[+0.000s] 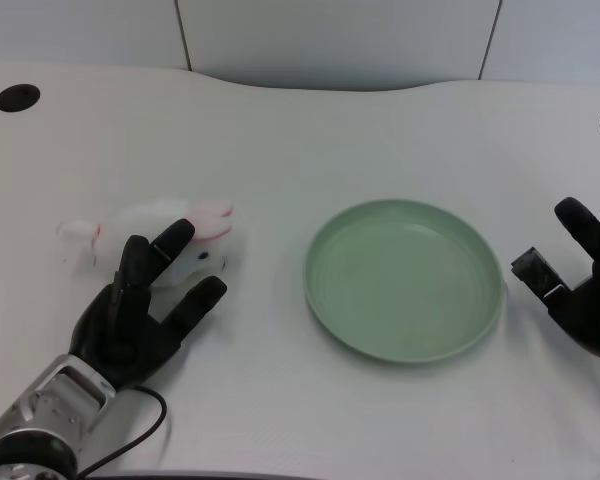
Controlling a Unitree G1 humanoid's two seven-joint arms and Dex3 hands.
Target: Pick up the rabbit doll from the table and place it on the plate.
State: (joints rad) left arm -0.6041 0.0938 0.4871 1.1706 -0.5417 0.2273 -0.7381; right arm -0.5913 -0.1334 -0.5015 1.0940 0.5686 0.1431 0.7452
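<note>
Rabbit doll (170,238) lying on its side on the white table (280,400), left of centre, pale body with pink ears pointing right toward the plate (404,279). The left hand (140,310) is right there on its near side, fingers spread apart and reaching up over the doll's near edge, fingertips touching or just about touching the fabric; nothing is clamped yet, and the doll sits on the table, not lifted.

Now the risks, as I read them. The doll is soft and white on a white surface, so a shallow grasp could pinch only an ear or a fold of fabric, and it might dangle or slip free on the way across. If the fingers push forward before closing, the doll could slide away toward the far side instead of settling into the palm. A low carry could also clip the plate's raised rim and shove the plate.

Room to move looks generous. The green plate sits well apart to the right, with bare table between it and the doll. The table's near edge runs close under the left forearm (40,420), so there's little slack to pull back. The right hand (590,290) waits just beyond the plate's right rim.
</note>
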